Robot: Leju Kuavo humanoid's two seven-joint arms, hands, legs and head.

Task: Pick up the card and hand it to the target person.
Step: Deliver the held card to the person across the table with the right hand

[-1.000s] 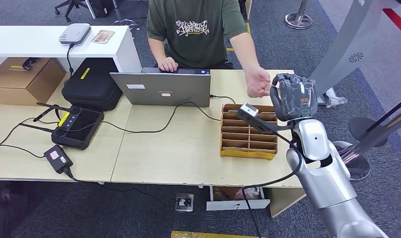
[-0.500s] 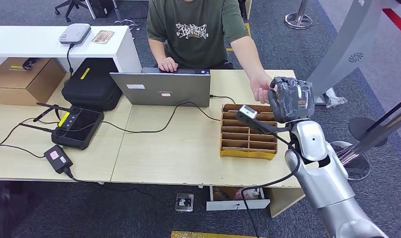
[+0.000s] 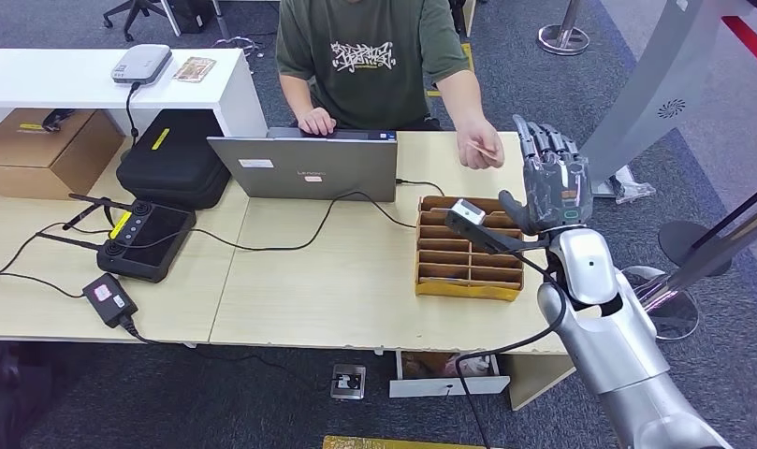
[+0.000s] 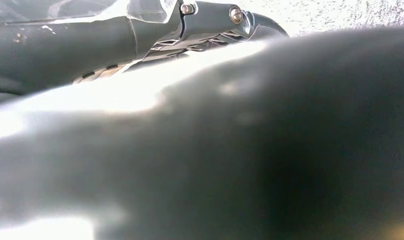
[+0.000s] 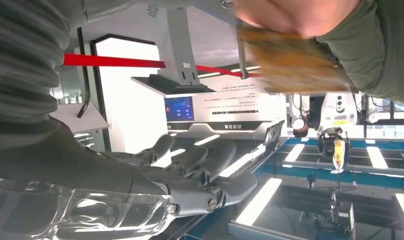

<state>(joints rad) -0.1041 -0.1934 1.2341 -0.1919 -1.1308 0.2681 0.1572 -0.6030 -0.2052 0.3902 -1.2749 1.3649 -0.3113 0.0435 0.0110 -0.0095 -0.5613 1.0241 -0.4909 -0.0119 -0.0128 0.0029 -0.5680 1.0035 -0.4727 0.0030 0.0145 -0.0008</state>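
The brown card [image 3: 489, 151] is pinched in the hand [image 3: 478, 148] of the person in the green T-shirt [image 3: 365, 56], above the table's far edge. My right hand [image 3: 545, 180] stands raised just to the right of it, fingers straight and spread, holding nothing. In the right wrist view the blurred card [image 5: 289, 55] hangs from the person's hand [image 5: 294, 14], apart from my outstretched fingers [image 5: 204, 165]. Only a sliver of my left hand [image 4: 204, 17] shows in the left wrist view, and how its fingers lie is hidden.
A cardboard slotted organiser [image 3: 470, 248] lies below my right hand. An open laptop [image 3: 306, 166] with a cable stands before the person. A remote controller [image 3: 142, 240], a black case [image 3: 173, 159] and a power brick [image 3: 109, 297] lie at the left.
My right hand has opened from a closed grip to spread fingers. The person's hand took the card and drew back from my hand toward their body.
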